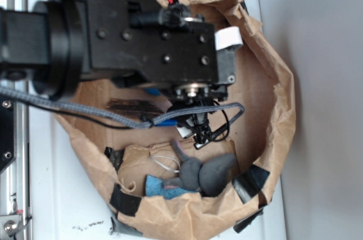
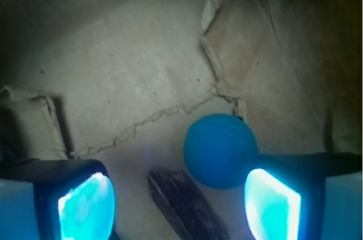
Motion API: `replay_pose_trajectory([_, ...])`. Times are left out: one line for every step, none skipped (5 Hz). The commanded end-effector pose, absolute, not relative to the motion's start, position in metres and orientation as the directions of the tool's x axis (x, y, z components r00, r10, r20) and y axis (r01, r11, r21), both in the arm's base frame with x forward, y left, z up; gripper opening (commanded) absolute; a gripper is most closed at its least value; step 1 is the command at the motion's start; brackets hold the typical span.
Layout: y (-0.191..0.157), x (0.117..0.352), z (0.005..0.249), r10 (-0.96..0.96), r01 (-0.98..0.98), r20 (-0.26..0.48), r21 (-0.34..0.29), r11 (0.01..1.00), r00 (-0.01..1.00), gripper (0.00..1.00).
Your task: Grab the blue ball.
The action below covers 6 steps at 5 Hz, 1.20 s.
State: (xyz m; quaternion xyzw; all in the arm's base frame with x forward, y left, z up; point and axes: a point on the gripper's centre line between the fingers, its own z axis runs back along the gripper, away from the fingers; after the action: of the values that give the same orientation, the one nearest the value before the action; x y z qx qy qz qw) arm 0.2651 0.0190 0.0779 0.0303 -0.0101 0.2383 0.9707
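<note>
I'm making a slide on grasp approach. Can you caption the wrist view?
Open end effector above the paper-lined floor, blue ball just inside its right-hand finger.

The exterior view looks down from above onto the arm and the brown paper enclosure (image 1: 278, 81), at moderate range. The wrist view is mounted on the arm and faces down, close to the paper floor, between the gripper (image 2: 178, 203) fingers. Both views share the enclosure's paper floor.

A robot lab bench, by the look: below the black arm, a crumpled brown paper enclosure (image 1: 281, 98) patched with black tape sits on a white tabletop (image 1: 62, 194) with a metal rail (image 1: 20, 155) alongside.
</note>
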Motion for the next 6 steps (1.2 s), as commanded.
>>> replay_pose_trajectory([0.017,0.266,0.095,0.451,-0.458,0.138,0.014,0.889,0.882,1.0])
replay_pose_trajectory([0.017,0.266,0.095,0.451,-0.458,0.138,0.014,0.889,0.882,1.0])
replay_pose_trajectory([0.017,0.266,0.095,0.451,-0.458,0.138,0.014,0.889,0.882,1.0])
replay_pose_trajectory([0.017,0.266,0.095,0.451,-0.458,0.138,0.014,0.889,0.882,1.0])
replay_pose_trajectory([0.057,0.253,0.098,0.491,-0.491,0.159,-0.042,0.87,0.856,1.0])
replay_pose_trajectory([0.078,0.263,0.079,0.477,-0.473,0.189,-0.067,0.878,0.858,1.0])
